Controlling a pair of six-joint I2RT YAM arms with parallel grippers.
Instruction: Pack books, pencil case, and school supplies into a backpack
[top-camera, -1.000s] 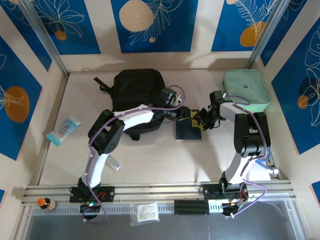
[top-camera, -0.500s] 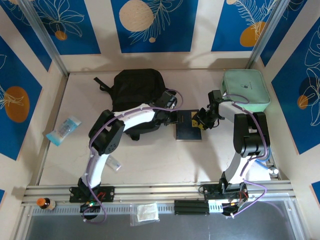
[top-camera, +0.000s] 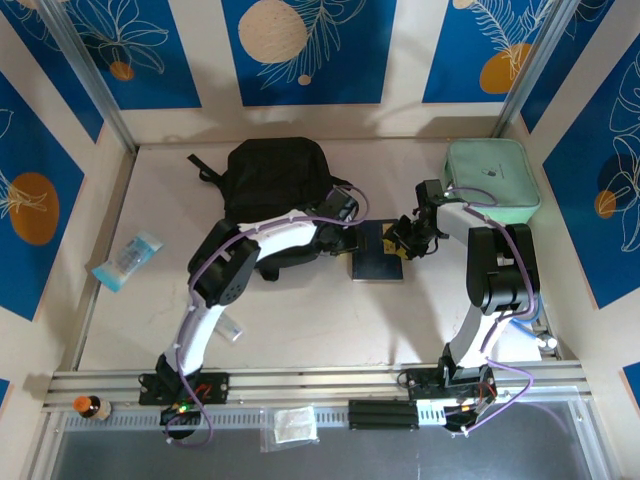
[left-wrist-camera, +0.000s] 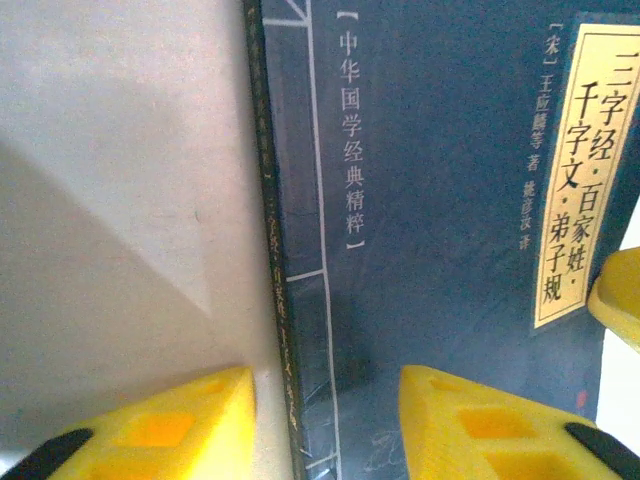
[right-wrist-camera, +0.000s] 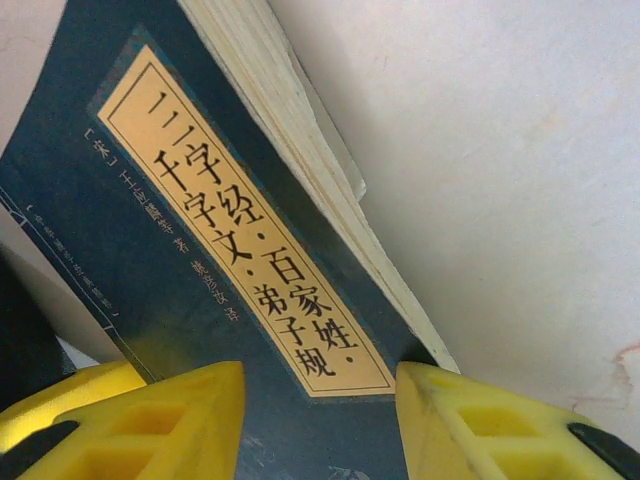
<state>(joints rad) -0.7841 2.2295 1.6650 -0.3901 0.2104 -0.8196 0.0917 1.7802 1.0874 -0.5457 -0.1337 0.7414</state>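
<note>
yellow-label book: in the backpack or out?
Out. The yellow-label book lies cover-up on the table, just right of the backpack, not inside it.

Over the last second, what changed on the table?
The left gripper drew back leftward, from over the book to its spine edge, which its open jaws now straddle. Nothing was taken hold of or let go. The right gripper stayed at the book's right side, jaws apart. The book, backpack, mint-green case and light-blue packet did not move.
</note>
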